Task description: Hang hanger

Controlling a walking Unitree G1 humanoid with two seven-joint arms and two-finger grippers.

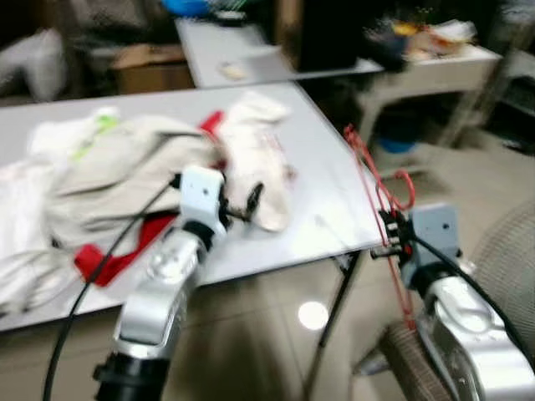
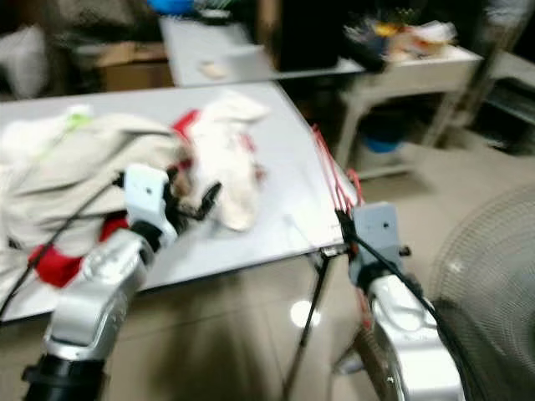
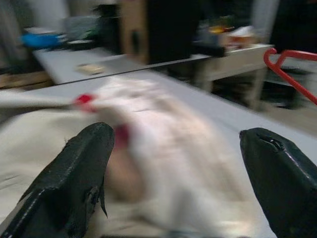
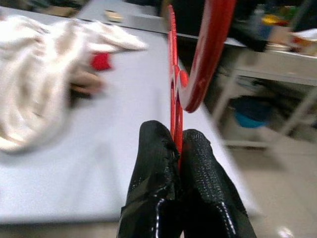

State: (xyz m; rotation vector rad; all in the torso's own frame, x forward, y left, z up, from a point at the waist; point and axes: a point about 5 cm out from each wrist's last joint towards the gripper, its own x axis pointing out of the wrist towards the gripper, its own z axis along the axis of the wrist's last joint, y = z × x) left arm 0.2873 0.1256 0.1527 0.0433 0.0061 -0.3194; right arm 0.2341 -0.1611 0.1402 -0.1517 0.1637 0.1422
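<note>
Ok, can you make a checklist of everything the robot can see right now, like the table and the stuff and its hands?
Surface: grey table, partly covered by laundry.
Job's things: red hanger, pinched by the right end effector at the table's right edge.
Clutter: pile of cream clothes with red fabric underneath.
Grippers: left end effector open, over the clothes; right shut on the hanger.
Cables: black cable along the left arm.
Surroundings: second table, cardboard box, fan, tiled floor.
</note>
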